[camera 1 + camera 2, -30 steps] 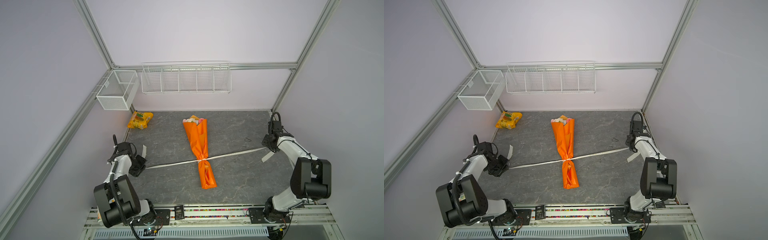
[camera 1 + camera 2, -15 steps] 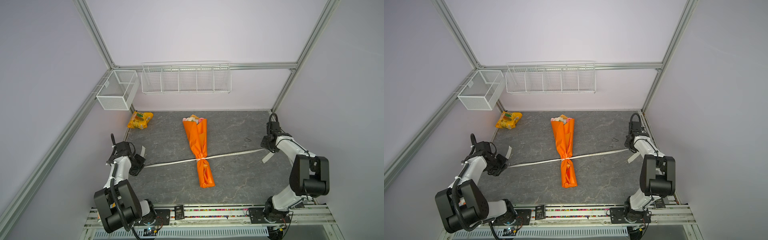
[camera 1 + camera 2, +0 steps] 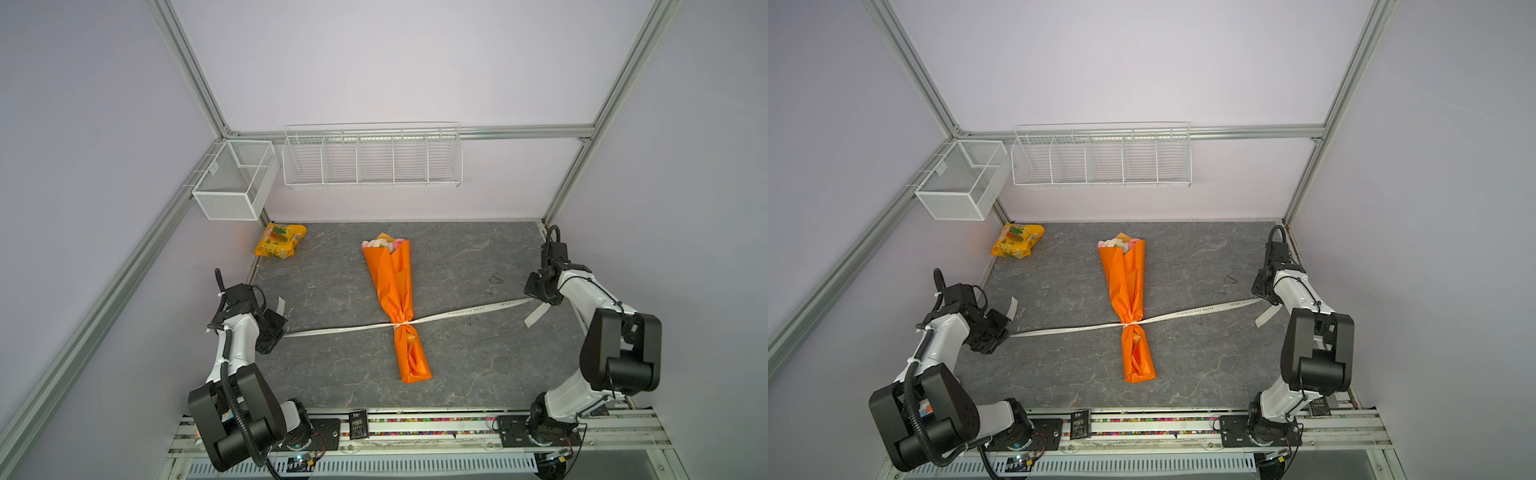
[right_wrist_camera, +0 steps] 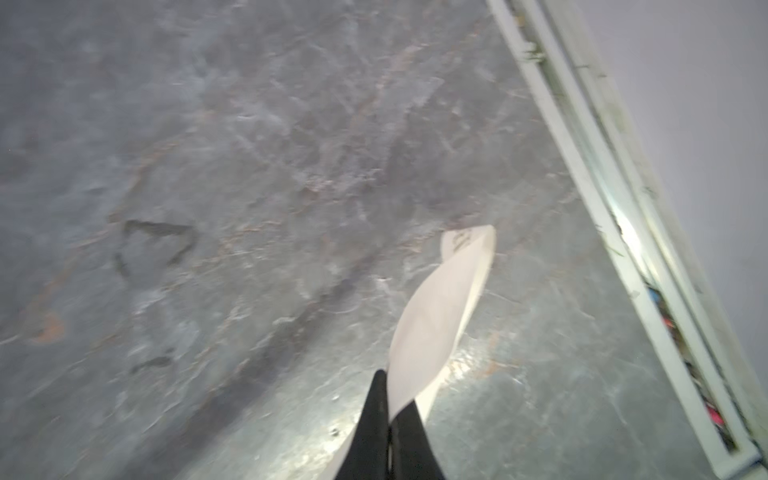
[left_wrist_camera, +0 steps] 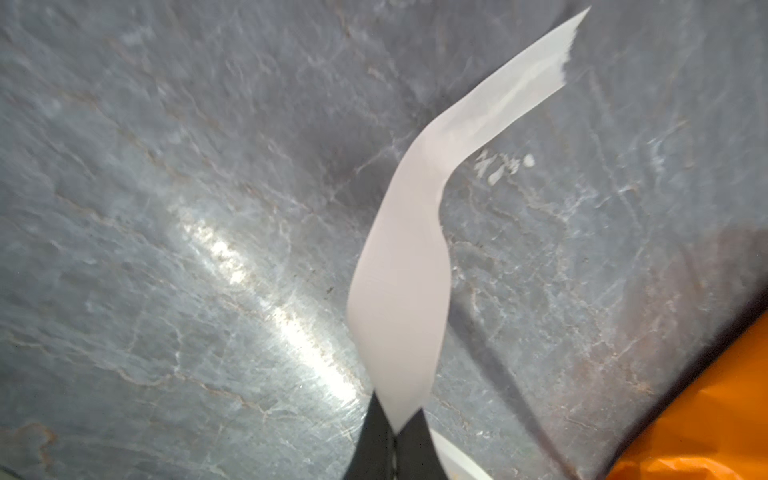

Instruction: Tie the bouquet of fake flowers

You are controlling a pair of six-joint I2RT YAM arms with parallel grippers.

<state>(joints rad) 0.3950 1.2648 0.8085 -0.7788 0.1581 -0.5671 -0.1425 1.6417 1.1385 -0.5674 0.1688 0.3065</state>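
The bouquet of fake flowers (image 3: pixel 395 299) (image 3: pixel 1127 299) lies along the middle of the dark table in its orange wrap, blooms at the far end. A white ribbon (image 3: pixel 461 312) (image 3: pixel 1196 311) is knotted round its waist and stretches taut to both sides. My left gripper (image 3: pixel 279 328) (image 3: pixel 1005 328) (image 5: pixel 394 432) is shut on the ribbon's left part (image 5: pixel 403 282), whose tail curls free. My right gripper (image 3: pixel 536 296) (image 3: pixel 1262 297) (image 4: pixel 390 419) is shut on the ribbon's right part (image 4: pixel 432 328), its short tail hanging off.
A yellow-orange snack packet (image 3: pixel 280 240) (image 3: pixel 1016 241) lies at the table's far left corner. Two white wire baskets (image 3: pixel 372 158) (image 3: pixel 235 180) hang on the back and left walls. A white frame rail (image 4: pixel 623 232) runs close beside the right gripper.
Both grippers have drawn slightly further apart, pulling the ribbon straighter. The bouquet has shifted a little toward the near side.
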